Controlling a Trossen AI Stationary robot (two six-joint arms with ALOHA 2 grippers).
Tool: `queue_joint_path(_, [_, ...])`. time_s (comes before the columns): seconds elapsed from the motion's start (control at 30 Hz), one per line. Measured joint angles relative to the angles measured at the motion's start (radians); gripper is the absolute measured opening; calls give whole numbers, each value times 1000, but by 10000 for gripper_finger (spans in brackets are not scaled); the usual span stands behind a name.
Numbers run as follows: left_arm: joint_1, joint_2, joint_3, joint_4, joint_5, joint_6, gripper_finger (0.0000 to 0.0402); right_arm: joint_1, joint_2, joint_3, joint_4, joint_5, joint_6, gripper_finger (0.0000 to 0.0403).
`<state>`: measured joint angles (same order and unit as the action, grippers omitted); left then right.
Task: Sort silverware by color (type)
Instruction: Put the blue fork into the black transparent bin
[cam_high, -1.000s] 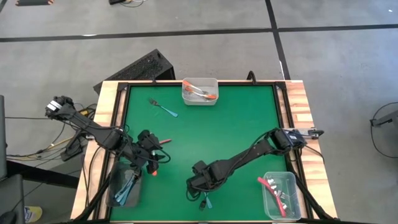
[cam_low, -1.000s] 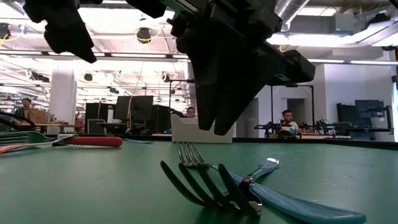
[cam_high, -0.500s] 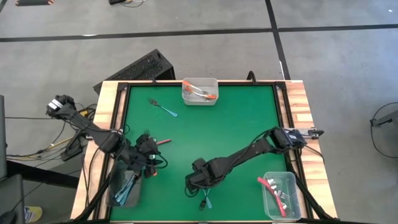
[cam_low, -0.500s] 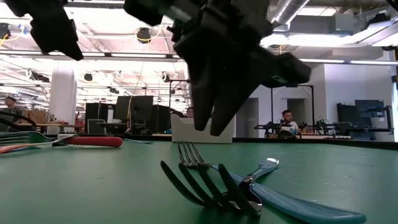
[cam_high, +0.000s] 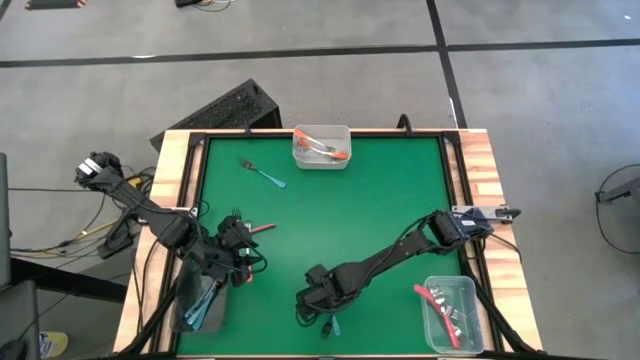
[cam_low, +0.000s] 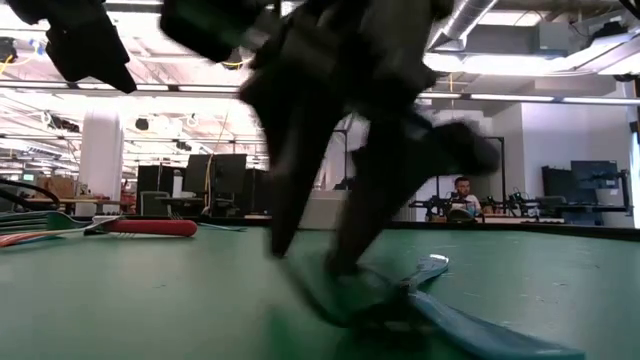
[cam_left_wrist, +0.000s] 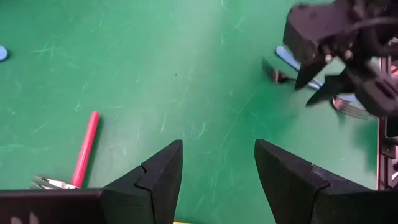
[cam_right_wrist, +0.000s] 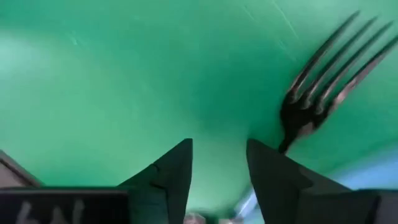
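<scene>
A light blue fork (cam_high: 330, 324) lies flat on the green mat near the front edge, its tines (cam_right_wrist: 329, 68) pointing toward the middle. My right gripper (cam_high: 312, 303) points down over the tine end, open, with the fork's neck just beside one finger (cam_right_wrist: 273, 162). My left gripper (cam_left_wrist: 217, 152) hangs open above the mat at the left, near a red-pink fork (cam_high: 262, 228) that lies flat. Another light blue fork (cam_high: 262, 174) lies at the far left. My right gripper comes down from above at the fork's tine end (cam_low: 350, 300). Blur in the low view hides the tips, and I cannot tell whether a finger touches the fork. The fork lies flat on the mat.
A clear bin (cam_high: 322, 146) with orange forks stands at the far edge. A second clear bin (cam_high: 198, 303) holding blue forks stands near left under my left arm. A third (cam_high: 452, 312), holding red-pink forks, stands near right. The mat's middle is bare.
My right gripper has come down toward the blue fork near the front edge, and its fingers have opened wider. The fork has stayed where it was.
</scene>
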<state>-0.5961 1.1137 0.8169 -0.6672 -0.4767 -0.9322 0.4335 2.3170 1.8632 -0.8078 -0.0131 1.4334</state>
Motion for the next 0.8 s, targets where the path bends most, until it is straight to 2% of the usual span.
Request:
queue_joint_path(0.13, [0, 0, 0, 0, 7, -18, 187, 5, 16, 3, -16, -19, 27, 182])
queue_joint_path(0.37, [0, 0, 0, 2, 8, -20, 187, 4, 5, -1, -59, -10, -17, 123])
queue_joint_path(0.5, [0, 0, 0, 4, 8, -33, 187, 5, -16, -4, -91, 17, -12, 111])
queue_joint_path(0.63, [0, 0, 0, 4, 7, -37, 187, 14, -42, -6, -158, 17, 29, 120])
queue_joint_path(0.8, [0, 0, 0, 3, 2, -38, 187, 37, -44, -5, -246, -26, 100, 166])
